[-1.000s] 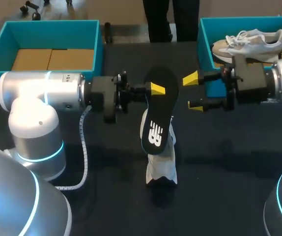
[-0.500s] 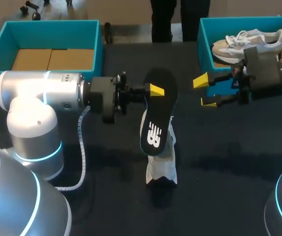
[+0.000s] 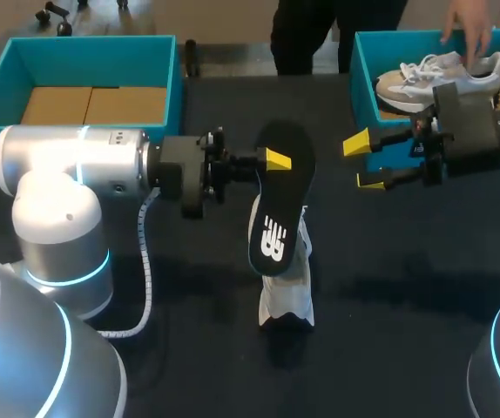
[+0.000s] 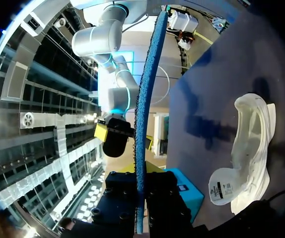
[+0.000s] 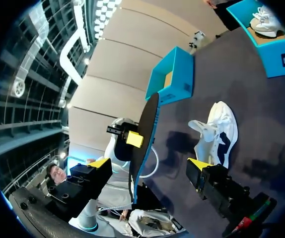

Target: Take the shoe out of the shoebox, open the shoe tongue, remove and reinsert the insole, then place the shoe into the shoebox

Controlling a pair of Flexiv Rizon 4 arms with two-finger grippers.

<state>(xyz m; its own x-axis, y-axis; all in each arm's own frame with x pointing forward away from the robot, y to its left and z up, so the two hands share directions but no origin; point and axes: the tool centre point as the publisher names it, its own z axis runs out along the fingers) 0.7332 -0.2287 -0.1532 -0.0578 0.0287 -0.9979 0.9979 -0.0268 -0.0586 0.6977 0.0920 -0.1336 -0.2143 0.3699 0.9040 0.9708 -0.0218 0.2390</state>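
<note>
My left gripper is shut on the upper edge of a black insole, which hangs tilted above the table. In the left wrist view the insole runs edge-on out of that gripper. Below it a white shoe lies on the dark table, also seen as the shoe and the shoe. My right gripper stands open to the right of the insole, apart from it. From its wrist view the right gripper faces the insole with nothing between its fingers.
A teal shoebox at the back right holds a second white shoe; a person's hand reaches over it. Another teal box with brown cardboard inside stands at the back left.
My right gripper has drawn back to the right, away from the insole, and stayed open. A person's hand has come in over the right shoebox. The left arm has kept still.
</note>
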